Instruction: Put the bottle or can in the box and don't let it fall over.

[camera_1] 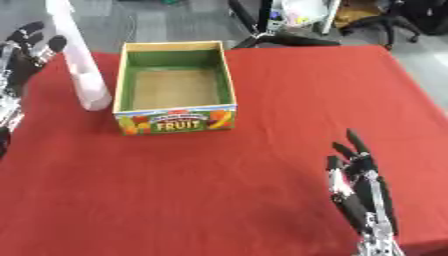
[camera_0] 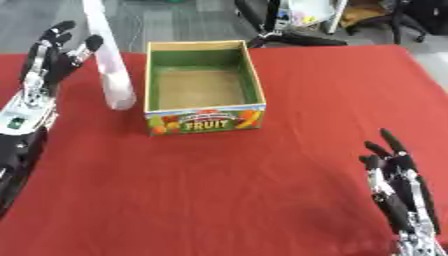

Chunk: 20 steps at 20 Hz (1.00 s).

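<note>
Though open beside bottle (camera_0: 112, 70), left robot hand (camera_0: 54, 52)

A red-clothed table (camera_0: 289, 165) fills my view. On it stands an open cardboard box (camera_0: 204, 85), green inside, "FRUIT" printed on its near wall. Just beside the box, on my left, a tall pale bottle (camera_0: 112, 70) stands upright on the cloth, tilting slightly away.

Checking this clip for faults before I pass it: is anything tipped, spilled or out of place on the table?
Nothing stands out. The pale bottle stands upright on the red table, just left of the empty fruit box. The left hand is open beside the bottle; the right hand hovers open at the lower right.
</note>
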{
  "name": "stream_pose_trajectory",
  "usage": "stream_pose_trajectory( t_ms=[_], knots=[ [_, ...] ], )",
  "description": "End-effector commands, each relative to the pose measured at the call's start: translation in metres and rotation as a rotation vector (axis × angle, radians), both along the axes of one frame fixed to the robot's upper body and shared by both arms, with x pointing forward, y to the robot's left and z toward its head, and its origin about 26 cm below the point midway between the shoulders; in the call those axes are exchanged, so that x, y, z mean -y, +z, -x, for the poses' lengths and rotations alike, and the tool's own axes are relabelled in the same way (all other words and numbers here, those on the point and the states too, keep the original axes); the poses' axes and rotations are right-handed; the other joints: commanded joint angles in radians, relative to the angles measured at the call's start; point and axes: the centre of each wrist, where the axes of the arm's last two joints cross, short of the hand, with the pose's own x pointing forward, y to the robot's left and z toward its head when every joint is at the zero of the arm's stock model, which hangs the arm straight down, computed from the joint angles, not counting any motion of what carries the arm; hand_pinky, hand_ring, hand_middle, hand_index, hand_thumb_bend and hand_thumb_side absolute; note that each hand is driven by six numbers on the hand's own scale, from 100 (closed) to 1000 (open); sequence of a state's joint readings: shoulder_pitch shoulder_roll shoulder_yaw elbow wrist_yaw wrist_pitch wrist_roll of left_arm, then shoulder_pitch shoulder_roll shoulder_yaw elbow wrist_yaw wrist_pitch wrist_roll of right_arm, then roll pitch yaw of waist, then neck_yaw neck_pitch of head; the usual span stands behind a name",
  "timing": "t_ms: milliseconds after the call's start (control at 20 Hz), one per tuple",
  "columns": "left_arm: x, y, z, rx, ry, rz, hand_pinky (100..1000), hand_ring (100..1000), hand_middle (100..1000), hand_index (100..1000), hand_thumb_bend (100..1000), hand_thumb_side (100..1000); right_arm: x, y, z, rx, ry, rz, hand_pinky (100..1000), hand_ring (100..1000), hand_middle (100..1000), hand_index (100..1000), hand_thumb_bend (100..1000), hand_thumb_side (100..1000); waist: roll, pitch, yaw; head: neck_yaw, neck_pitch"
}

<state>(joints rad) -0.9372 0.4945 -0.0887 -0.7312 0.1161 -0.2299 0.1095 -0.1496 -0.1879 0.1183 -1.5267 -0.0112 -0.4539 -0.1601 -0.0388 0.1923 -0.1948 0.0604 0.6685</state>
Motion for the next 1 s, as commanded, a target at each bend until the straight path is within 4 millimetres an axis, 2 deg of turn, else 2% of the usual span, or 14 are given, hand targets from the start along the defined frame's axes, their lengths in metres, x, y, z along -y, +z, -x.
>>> stream_pose_trajectory(
  t_ms=[50, 450, 550, 650, 800, 850, 1000],
  knots=[
    [0.0024, 0.0118, -0.0055, 0.021, 0.007, -0.034, 848, 1000, 963, 887, 917, 542, -0.0028, 0.0117, -0.0037, 0.038, 0.017, -0.006, 789, 896, 1000, 959, 100, 470, -0.002, -0.006, -0.01, 0.013, -0.021],
    [0.0109, 0.012, -0.011, 0.019, 0.002, -0.054, 836, 1000, 941, 878, 907, 524, -0.0064, 0.0158, -0.0062, 0.049, 0.027, -0.019, 789, 896, 1000, 959, 100, 470, -0.007, 0.012, -0.033, 0.032, -0.032],
    [0.0112, 0.011, -0.0112, 0.014, 0.01, -0.057, 829, 1000, 920, 871, 886, 483, -0.0067, 0.0161, -0.0063, 0.05, 0.028, -0.019, 790, 896, 1000, 959, 100, 470, -0.007, 0.013, -0.034, 0.033, -0.03],
    [0.0108, 0.0099, -0.0111, 0.008, 0.021, -0.067, 808, 1000, 880, 856, 833, 402, -0.0066, 0.0161, -0.0064, 0.05, 0.028, -0.019, 790, 896, 1000, 959, 100, 470, -0.007, 0.014, -0.034, 0.033, -0.028],
    [0.0093, 0.0086, -0.0108, -0.002, 0.045, -0.08, 746, 1000, 775, 807, 621, 152, -0.0062, 0.0162, -0.0064, 0.051, 0.026, -0.02, 790, 896, 1000, 959, 100, 470, -0.008, 0.014, -0.034, 0.033, -0.028],
    [0.0089, 0.0081, -0.0107, -0.007, 0.052, -0.086, 716, 1000, 736, 791, 534, 100, -0.0061, 0.0161, -0.0064, 0.051, 0.026, -0.02, 790, 896, 1000, 959, 100, 470, -0.008, 0.014, -0.034, 0.033, -0.028],
    [0.0085, 0.0076, -0.0107, -0.019, 0.067, -0.092, 601, 1000, 587, 712, 320, 100, -0.0057, 0.016, -0.0064, 0.05, 0.025, -0.02, 790, 897, 1000, 958, 100, 470, -0.008, 0.013, -0.034, 0.033, -0.028]
  ],
)
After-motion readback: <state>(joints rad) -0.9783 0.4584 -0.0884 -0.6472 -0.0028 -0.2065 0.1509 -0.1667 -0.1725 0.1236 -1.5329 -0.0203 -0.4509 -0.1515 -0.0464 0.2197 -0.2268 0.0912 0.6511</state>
